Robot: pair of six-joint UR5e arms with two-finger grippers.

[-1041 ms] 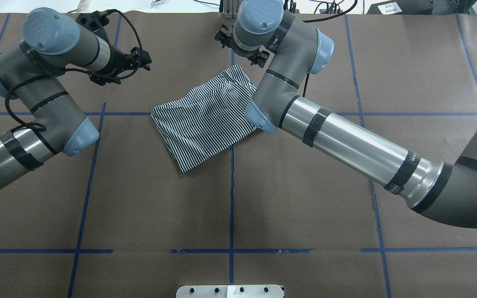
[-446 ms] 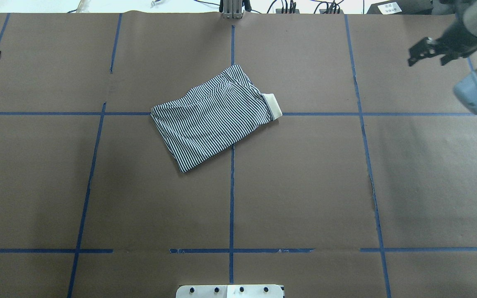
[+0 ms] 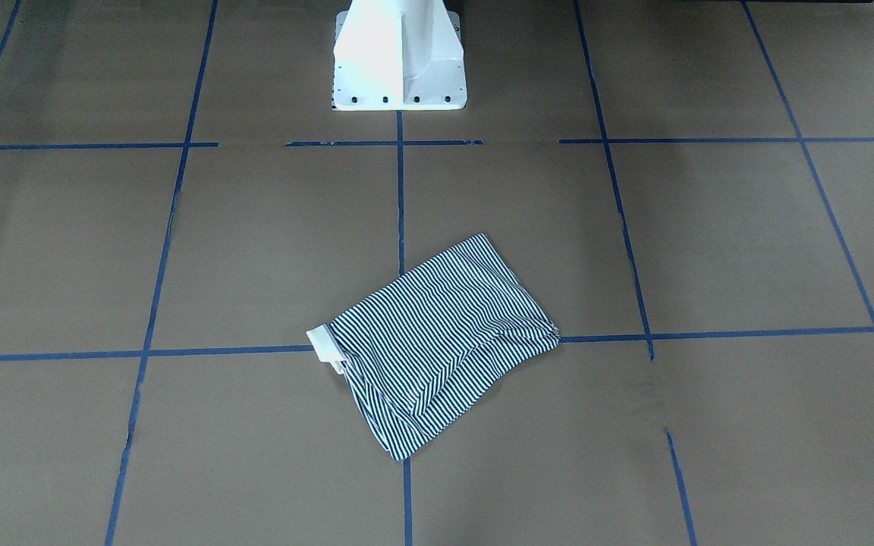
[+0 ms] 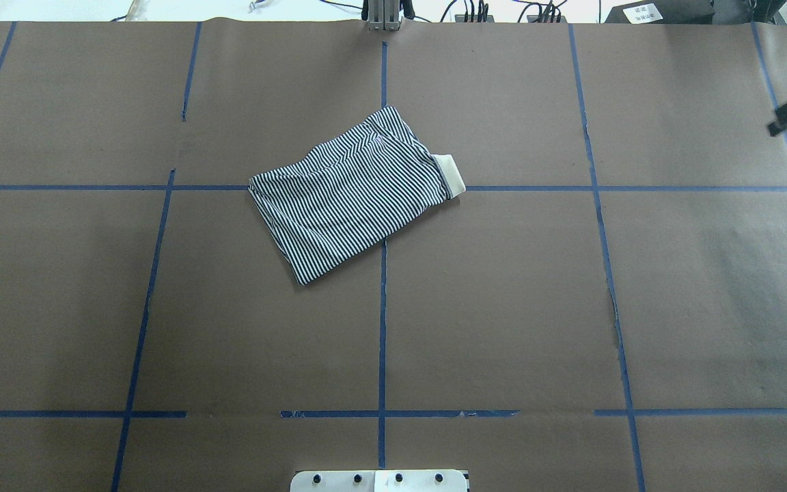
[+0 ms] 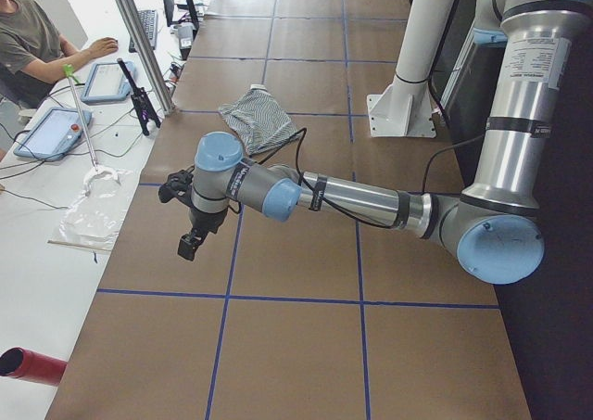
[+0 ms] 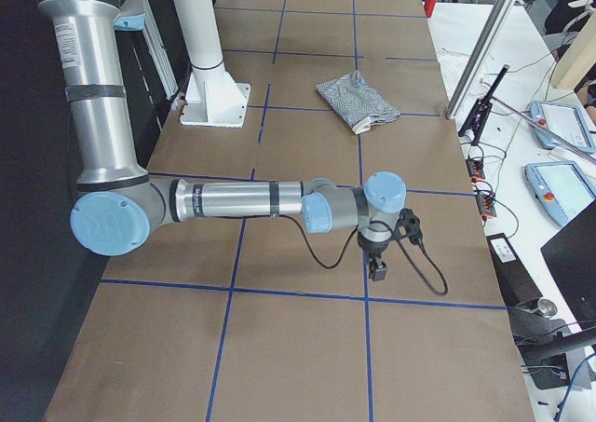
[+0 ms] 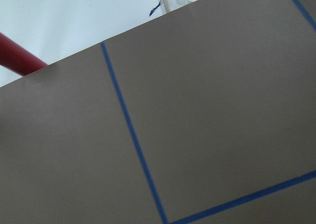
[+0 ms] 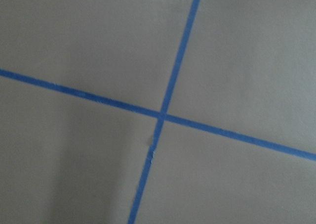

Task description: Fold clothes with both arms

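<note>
Drawn back since a moment ago, the left arm [image 5: 352, 197] and right arm [image 6: 233, 200] are being held over the table's [image 4: 503, 307] ends. Both the left end effector [image 5: 189, 245] and the right end effector [image 4: 783, 120] are spread wide. Farther off, the folded shirt [image 4: 349, 198] is being left lying at the table's middle, cream collar [image 4: 453, 176] showing, well apart from both.

Navy-and-white striped shirt [image 4: 346, 205], cream collar [image 4: 453, 176]
</note>
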